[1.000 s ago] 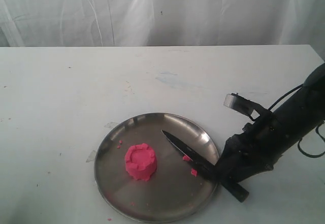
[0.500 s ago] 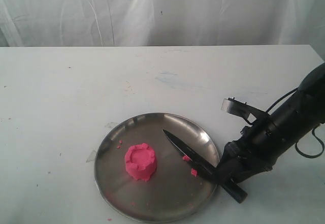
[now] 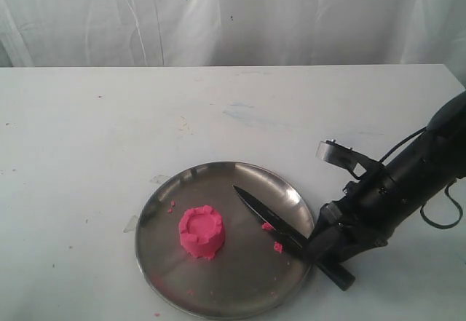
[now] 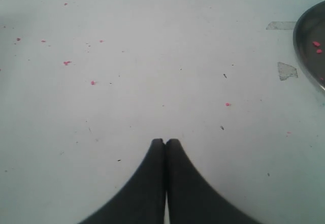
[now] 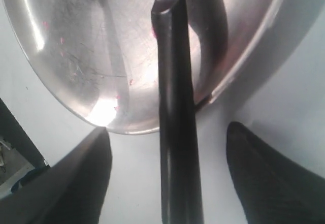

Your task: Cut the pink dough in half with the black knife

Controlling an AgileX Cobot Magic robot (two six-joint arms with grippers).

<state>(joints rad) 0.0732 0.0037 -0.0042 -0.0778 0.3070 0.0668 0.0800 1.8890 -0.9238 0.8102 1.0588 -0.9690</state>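
Right tool [image 3: 320, 252] stood spread wide astride the knife's handle, its fingers [image 5: 76, 183] either side of the handle and clear of it in the right wrist view, so it had hold of nothing. Over the last second the arm behind it had drawn in a little and its wrist had dropped slightly, while the knife's tip had barely shifted and the dough had not moved at all. I judged that the grasp was being lined up rather than made, and that no cutting had begun.

The pink dough [image 3: 200, 232] sat as one whole round lump with a notched rim, left of the plate's centre. The black knife [image 3: 268, 223] lay well to the right of the dough and apart from it, its blade slanting across the plate [image 3: 218, 303] and its handle running out over the plate's right rim onto the bench [image 3: 109, 132]. A few pink crumbs [image 3: 277, 247] lay on the plate beside the blade, and more were scattered on the bench to the left of the plate.

The left tool [image 4: 165, 142] hung over bare bench left of the plate with its tips pressed together, empty.

No brand, label or readable writing showed on the plate, the knife or the arms.
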